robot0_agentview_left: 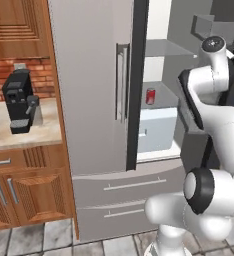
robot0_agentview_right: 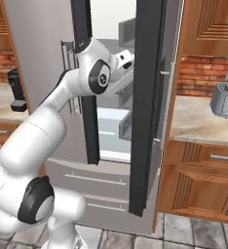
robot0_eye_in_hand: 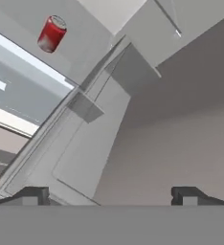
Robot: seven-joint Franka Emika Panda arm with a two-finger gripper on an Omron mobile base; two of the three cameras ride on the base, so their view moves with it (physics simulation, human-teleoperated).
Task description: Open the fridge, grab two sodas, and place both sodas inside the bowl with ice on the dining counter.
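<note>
The fridge [robot0_agentview_left: 89, 85] has its left door closed and its right door [robot0_agentview_right: 147, 97] swung open, so the white inside with grey shelves shows. A red soda [robot0_agentview_left: 150, 96] stands upright on a middle shelf above a pale drawer. My arm reaches into the open side, with the hand [robot0_agentview_right: 124, 61] up near the upper shelves. In the hand view my gripper [robot0_eye_in_hand: 111, 195] is open with nothing between its fingertips. The red soda [robot0_eye_in_hand: 51, 33] lies far off toward the upper left there, well apart from the fingers. The bowl and the dining counter are out of view.
A black coffee machine [robot0_agentview_left: 19, 100] stands on the wall counter left of the fridge. A toaster [robot0_agentview_right: 225, 99] sits on the counter to the right. Wooden cabinets flank the fridge, and its freezer drawers [robot0_agentview_left: 124, 186] are shut. The open door's edge stands close beside my arm.
</note>
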